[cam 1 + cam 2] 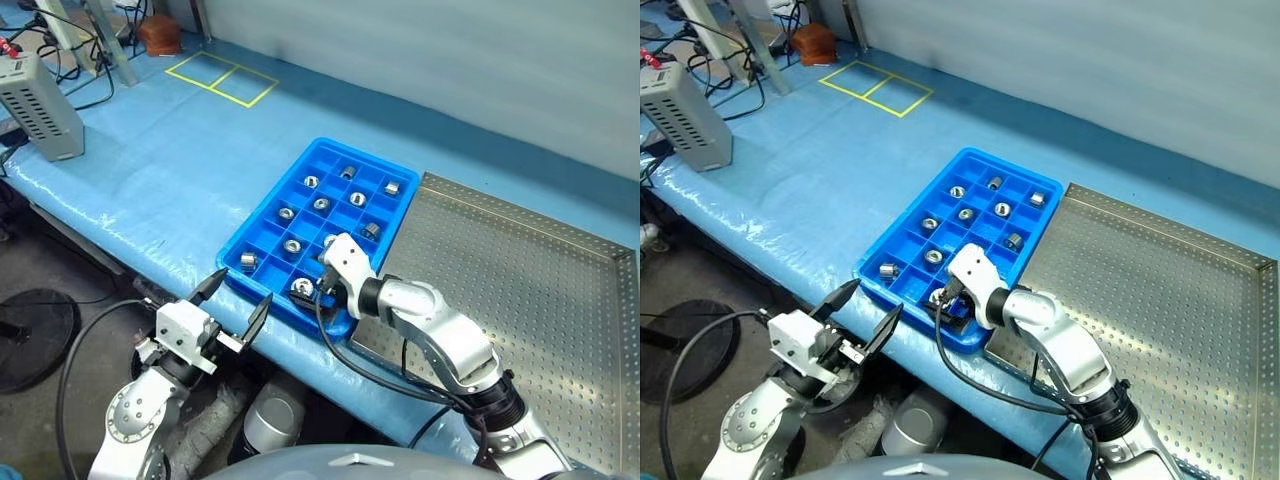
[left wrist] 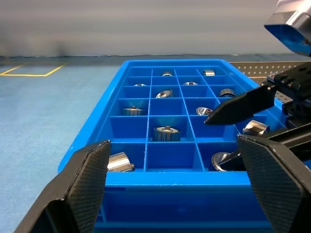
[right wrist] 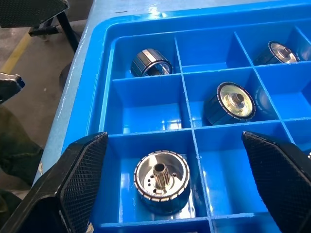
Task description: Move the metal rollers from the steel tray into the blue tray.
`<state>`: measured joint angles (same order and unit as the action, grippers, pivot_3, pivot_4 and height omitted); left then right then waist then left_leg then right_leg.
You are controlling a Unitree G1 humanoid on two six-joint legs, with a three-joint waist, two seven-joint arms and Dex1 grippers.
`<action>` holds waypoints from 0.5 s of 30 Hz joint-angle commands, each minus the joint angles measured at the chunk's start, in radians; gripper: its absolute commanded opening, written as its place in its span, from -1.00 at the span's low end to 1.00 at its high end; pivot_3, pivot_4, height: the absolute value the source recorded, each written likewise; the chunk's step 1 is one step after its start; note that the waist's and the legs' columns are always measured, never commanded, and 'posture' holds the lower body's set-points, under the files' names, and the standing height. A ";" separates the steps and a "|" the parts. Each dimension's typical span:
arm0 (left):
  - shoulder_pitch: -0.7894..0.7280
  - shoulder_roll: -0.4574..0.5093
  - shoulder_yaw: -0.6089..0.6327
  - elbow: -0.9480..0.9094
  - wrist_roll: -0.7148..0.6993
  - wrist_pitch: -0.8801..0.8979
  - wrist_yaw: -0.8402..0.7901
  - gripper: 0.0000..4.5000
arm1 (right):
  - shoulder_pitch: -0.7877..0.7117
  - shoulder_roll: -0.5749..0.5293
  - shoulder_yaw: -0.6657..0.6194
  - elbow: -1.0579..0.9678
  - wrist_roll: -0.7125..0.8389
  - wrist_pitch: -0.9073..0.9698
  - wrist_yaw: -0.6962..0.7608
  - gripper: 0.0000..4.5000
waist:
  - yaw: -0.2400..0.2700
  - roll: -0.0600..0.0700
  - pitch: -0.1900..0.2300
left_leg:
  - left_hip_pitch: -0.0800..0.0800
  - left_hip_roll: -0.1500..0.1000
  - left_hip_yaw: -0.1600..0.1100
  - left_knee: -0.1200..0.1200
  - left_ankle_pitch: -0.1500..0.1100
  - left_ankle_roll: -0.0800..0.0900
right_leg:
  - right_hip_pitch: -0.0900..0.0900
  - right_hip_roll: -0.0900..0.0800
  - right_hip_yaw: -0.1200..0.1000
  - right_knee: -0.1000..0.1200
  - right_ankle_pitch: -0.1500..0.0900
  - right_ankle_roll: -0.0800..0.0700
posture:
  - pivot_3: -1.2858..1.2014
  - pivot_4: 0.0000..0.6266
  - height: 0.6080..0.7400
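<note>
The right gripper [image 3: 170,189], fingers spread, hangs directly over a roller [image 3: 162,181] lying hole-up in the blue tray's [image 1: 262,205] near-edge compartment, low centre of frame.

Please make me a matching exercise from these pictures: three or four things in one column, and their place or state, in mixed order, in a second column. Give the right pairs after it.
Things:
1. left gripper
2. right gripper
3. steel tray
4. grey box

Place or state:
A. on the table's far left end, beside cables
B. open, off the table's near edge, pointing at the blue tray
C. no rollers on the part in view
D. open, over a roller in a near-edge compartment

Pairs: 1-B, 2-D, 3-C, 4-A
</note>
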<state>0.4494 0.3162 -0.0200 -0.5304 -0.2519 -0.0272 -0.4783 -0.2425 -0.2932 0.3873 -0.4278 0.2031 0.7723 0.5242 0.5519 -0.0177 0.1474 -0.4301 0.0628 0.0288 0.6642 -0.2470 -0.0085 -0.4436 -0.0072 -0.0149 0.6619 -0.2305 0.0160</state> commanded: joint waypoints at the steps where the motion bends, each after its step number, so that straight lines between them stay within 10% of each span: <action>1: -0.017 0.008 0.002 -0.007 -0.018 -0.024 -0.022 1.00 | 0.008 0.004 -0.008 -0.076 0.014 -0.014 -0.006 1.00 | -0.006 0.000 0.000 | 0.000 0.000 0.000 0.000 0.000 0.000 | 0.000 0.000 0.000 0.000 0.000 0.000 | 0.40 -0.52 1.00; 15: -0.106 0.025 -0.017 -0.012 -0.024 0.035 -0.053 1.00 | 0.051 -0.015 -0.072 -0.146 0.024 -0.012 -0.053 1.00 | -0.097 0.000 0.000 | 0.001 0.000 -0.002 0.002 0.000 0.000 | 0.004 0.001 0.000 0.001 0.001 0.001 | 0.35 -0.52 1.00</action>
<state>0.3470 0.3383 -0.0303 -0.5272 -0.2604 0.0047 -0.5257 -0.1911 -0.3085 0.3321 -0.5254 0.2164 0.7717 0.4774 0.4547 -0.0175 0.1469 -0.4294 0.0627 0.0269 0.6667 -0.2468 -0.0083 -0.4397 -0.0065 -0.0150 0.6626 -0.2297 0.0168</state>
